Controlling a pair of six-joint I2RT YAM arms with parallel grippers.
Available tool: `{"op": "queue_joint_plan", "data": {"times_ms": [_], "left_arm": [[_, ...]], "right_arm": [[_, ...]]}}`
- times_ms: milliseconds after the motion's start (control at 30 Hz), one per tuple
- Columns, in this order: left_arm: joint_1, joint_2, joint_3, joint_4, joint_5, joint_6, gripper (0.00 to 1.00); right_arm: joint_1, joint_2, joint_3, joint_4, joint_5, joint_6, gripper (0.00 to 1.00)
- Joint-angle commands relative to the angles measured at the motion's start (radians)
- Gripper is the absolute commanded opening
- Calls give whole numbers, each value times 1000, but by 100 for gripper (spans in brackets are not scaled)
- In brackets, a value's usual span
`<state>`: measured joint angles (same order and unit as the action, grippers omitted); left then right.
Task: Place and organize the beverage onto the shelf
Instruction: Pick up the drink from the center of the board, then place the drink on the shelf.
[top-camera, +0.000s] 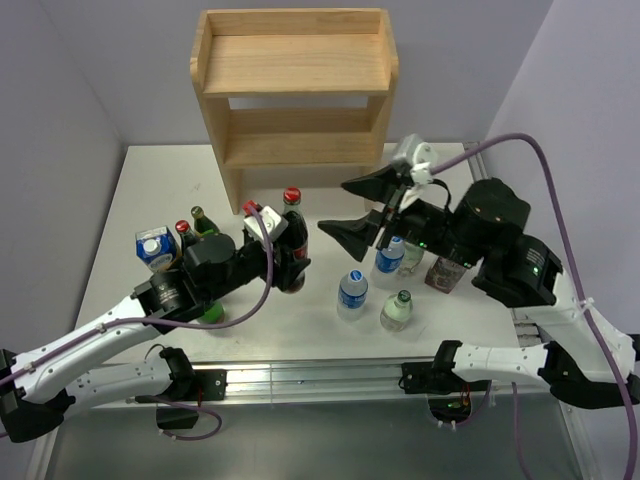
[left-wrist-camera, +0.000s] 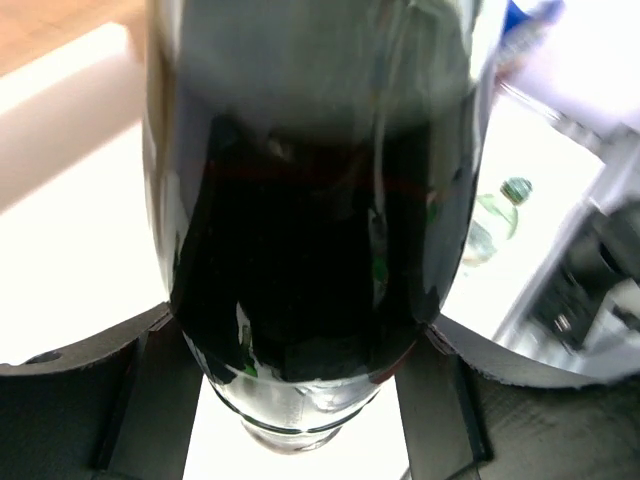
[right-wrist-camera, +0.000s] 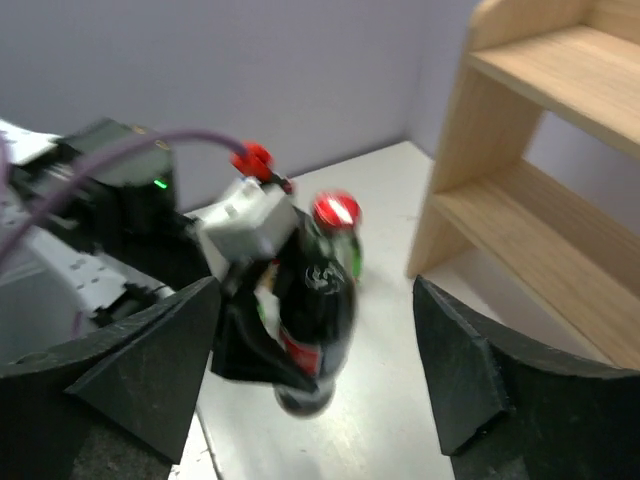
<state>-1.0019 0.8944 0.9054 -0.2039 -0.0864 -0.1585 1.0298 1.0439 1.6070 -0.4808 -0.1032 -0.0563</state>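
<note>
We see the left gripper (top-camera: 283, 258) pinching the dark cola bottle (top-camera: 292, 235) round its body just in front of the shelf (top-camera: 295, 65), the right gripper (top-camera: 335, 207) spread and empty, and we judge the full, glossy bottle heavy and slippery, best gripped firmly mid-body.

A white table (top-camera: 130, 190) sits in the middle. It is flat and bright. Pale purple walls (top-camera: 90, 70) stand behind it and on both sides. A shiny metal rail (top-camera: 320, 380) runs along the near edge of the table. Below the rail is a dull grey patch (top-camera: 330, 450).
</note>
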Motion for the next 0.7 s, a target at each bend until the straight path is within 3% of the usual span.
{"op": "queue_joint_plan", "data": {"times_ms": [0, 133, 333, 667], "left_arm": [[0, -29, 231, 236, -191, -16, 0], [0, 61, 364, 164, -366, -7, 0], [6, 208, 625, 95, -542, 45, 0], [158, 415, 1033, 31, -470, 109, 0]], "right_arm": [[6, -94, -57, 74, 214, 48, 86], [4, -186, -183, 97, 448, 124, 95], [4, -254, -284, 22, 603, 179, 96], [3, -367, -476, -16, 717, 279, 99]]}}
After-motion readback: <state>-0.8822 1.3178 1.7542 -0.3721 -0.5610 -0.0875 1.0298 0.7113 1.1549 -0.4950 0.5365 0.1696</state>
